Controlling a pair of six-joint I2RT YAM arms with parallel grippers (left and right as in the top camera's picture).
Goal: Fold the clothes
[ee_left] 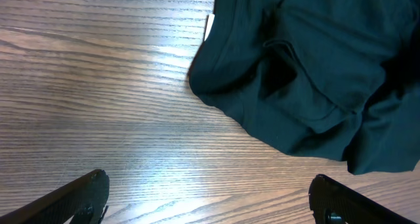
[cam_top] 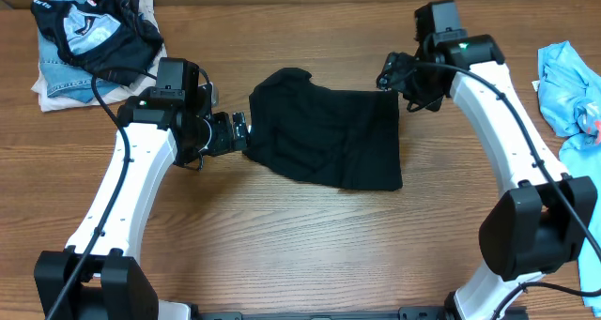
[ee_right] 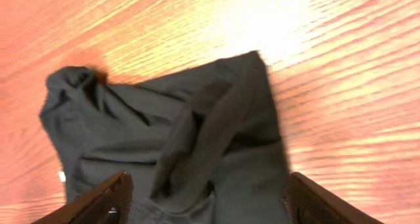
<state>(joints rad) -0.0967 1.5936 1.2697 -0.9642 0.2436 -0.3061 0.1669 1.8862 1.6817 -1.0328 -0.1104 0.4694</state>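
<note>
A black T-shirt (cam_top: 324, 137) lies folded into a rough rectangle in the middle of the wooden table. My left gripper (cam_top: 239, 130) sits at its left edge, open, with bare wood between the fingers (ee_left: 85, 192). In the left wrist view the shirt (ee_left: 315, 66) lies just ahead, a bit of white label (ee_left: 210, 23) showing at its edge. My right gripper (cam_top: 390, 76) hovers over the shirt's far right corner. In the right wrist view its jaws stand wide apart over the rumpled cloth (ee_right: 177, 138), gripping nothing.
A pile of other clothes (cam_top: 89, 38), black-patterned on denim and white, lies at the far left corner. A light blue garment (cam_top: 568, 85) lies at the right edge. Bare wood shows in front of the shirt.
</note>
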